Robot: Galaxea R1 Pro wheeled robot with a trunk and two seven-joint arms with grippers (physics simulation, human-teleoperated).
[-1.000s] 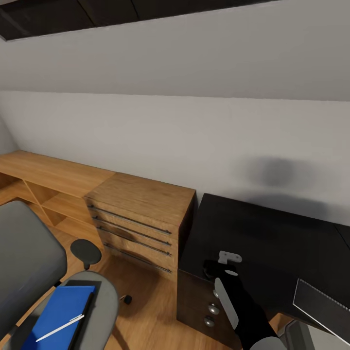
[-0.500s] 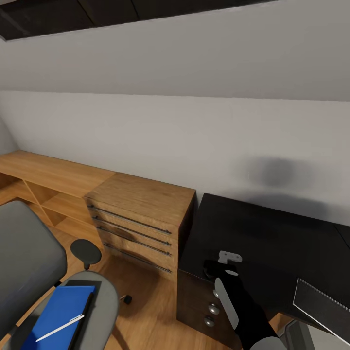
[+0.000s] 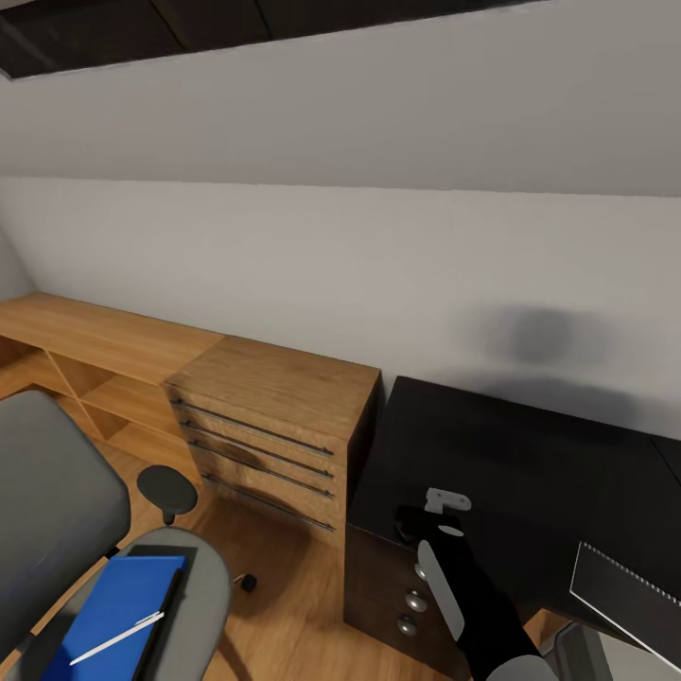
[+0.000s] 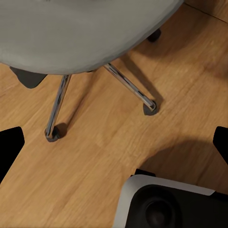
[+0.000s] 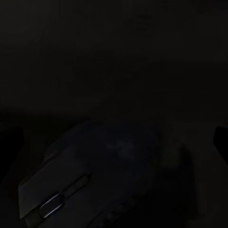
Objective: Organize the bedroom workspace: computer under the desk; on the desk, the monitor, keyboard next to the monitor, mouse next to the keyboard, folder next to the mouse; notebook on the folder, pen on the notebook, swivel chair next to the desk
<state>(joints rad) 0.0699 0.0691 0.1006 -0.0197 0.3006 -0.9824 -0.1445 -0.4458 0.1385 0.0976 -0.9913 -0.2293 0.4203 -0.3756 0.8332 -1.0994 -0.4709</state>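
Blue folder [image 3: 112, 615] w/ white pen [image 3: 117, 637] atop.

notebook [image 3: 632, 596] cut off, mouse [image 5: 95, 175] dim

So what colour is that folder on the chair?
Bright blue; the folder shows best in the head view.
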